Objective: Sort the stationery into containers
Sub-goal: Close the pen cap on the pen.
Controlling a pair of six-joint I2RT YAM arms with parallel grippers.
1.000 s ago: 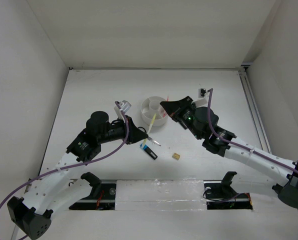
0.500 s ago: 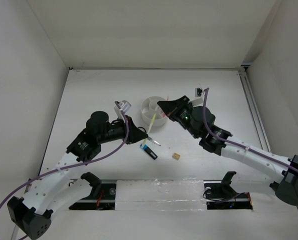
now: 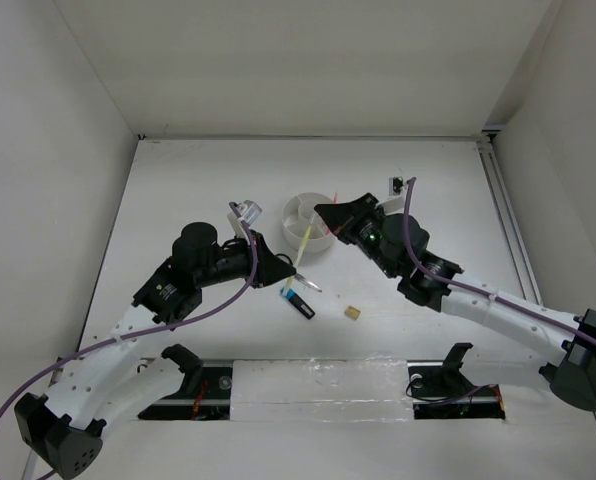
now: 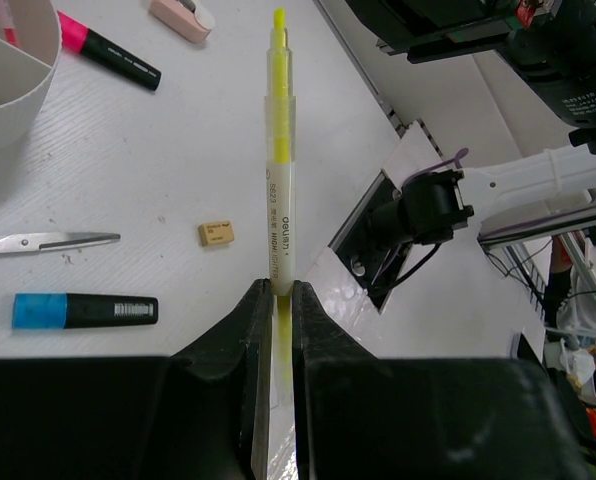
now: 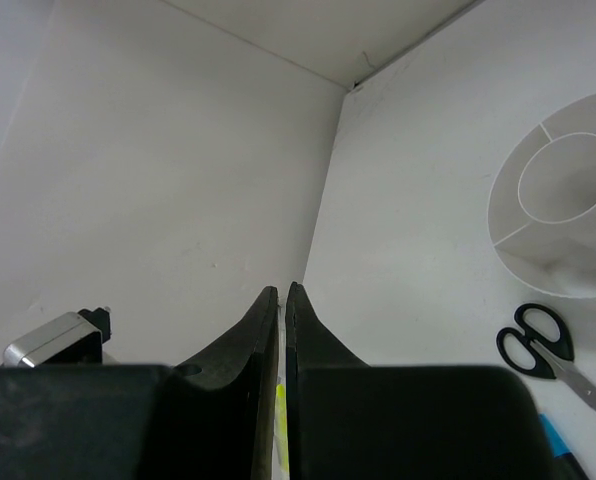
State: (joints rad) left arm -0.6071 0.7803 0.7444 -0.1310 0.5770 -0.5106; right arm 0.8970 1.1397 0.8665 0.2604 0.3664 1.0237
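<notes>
My left gripper [image 3: 288,270] is shut on the lower end of a thin pale yellow highlighter [image 4: 278,150], which sticks out towards the white divided tub [image 3: 300,210]. It also shows in the left wrist view [image 4: 275,290]. My right gripper [image 3: 324,211] hovers at the tub's right rim; its jaws are shut [image 5: 281,290] with nothing clamped. Black-handled scissors [image 5: 538,345], a blue-and-black highlighter [image 4: 83,310], a tan eraser [image 4: 216,233], a pink-and-black highlighter [image 4: 108,50] and a pinkish eraser [image 4: 181,12] lie on the table. The red pen stands in the tub.
The tub [image 5: 568,210] has a round centre cell and outer cells. The blue highlighter [image 3: 298,303] and tan eraser [image 3: 352,313] lie between the arms, in front of the tub. Cell walls stand at left, right and back.
My right gripper has shifted slightly left, closer over the tub's rim. My left gripper and the yellow highlighter have not moved.
</notes>
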